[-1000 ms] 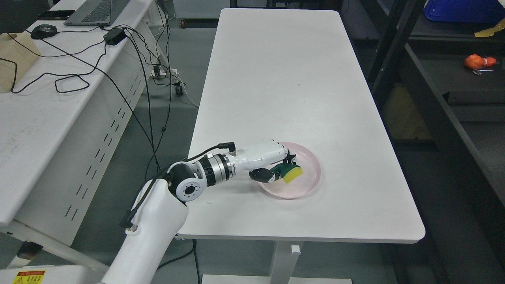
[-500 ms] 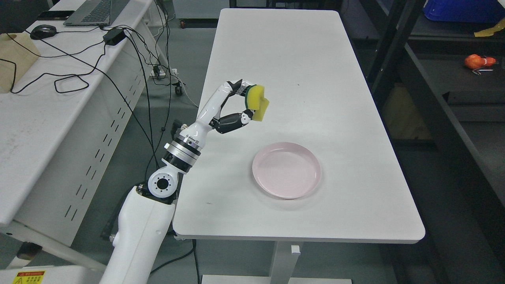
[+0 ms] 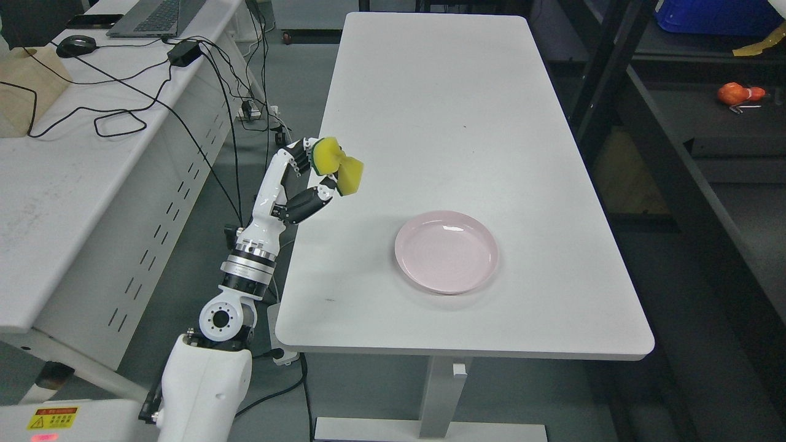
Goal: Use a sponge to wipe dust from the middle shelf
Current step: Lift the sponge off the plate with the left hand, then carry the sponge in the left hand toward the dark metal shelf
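I saw the left arm rise from the lower left, beside the white table's (image 3: 491, 153) near left edge. Left hand (image 3: 295, 184) was raised, fingers clenched around the yellow-green sponge (image 3: 338, 166), pinching it out of shape, held in the air over the table's left edge. Pink plate (image 3: 446, 251) sat well apart to the right. Dark shelving (image 3: 706, 141) stood beyond, far right

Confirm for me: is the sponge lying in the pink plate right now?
No, the sponge is pinched in the left hand, raised by the table's left edge, and the pink plate holds nothing.
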`<state>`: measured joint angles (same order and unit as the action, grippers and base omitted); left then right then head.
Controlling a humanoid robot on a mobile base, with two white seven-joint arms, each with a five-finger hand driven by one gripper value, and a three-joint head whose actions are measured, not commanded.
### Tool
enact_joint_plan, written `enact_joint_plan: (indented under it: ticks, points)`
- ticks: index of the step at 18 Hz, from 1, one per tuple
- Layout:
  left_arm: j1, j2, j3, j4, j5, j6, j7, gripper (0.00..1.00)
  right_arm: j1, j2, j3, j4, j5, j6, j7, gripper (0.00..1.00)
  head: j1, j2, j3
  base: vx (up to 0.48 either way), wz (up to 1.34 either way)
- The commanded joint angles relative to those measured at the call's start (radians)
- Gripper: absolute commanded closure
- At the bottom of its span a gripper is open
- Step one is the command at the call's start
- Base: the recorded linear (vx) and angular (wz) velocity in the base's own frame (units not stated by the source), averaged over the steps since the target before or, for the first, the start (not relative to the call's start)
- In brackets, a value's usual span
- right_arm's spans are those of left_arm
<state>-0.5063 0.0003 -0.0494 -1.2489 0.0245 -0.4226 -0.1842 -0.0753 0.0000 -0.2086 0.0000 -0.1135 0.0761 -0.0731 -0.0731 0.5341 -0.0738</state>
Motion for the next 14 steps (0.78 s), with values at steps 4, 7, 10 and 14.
enact_joint_plan:
  ticks: [4, 7, 10, 14]
  points:
    - [0.040, 0.017, 0.094, -0.061, 0.048, 0.004, 0.000, 1.00, 0.000, -0.017, 0.000, -0.017, 0.000, 0.001, -0.001, 0.00, 0.0000, 0.000, 0.000, -0.157, 0.00]
    - [0.040, 0.017, 0.109, -0.061, 0.048, 0.004, 0.000, 1.00, 0.000, -0.017, 0.000, -0.017, 0.000, 0.001, -0.001, 0.00, 0.0000, 0.000, 0.000, -0.193, -0.01]
    - [0.041, 0.017, 0.112, -0.066, 0.048, 0.005, 0.000, 1.00, 0.000, -0.017, 0.000, -0.017, 0.000, 0.001, -0.001, 0.00, 0.0000, 0.000, 0.000, -0.203, -0.23]
    - [0.045, 0.017, 0.111, -0.095, 0.048, 0.033, -0.001, 1.00, 0.000, -0.017, 0.000, -0.017, 0.000, 0.001, -0.001, 0.00, 0.0000, 0.000, 0.000, -0.193, -0.55]
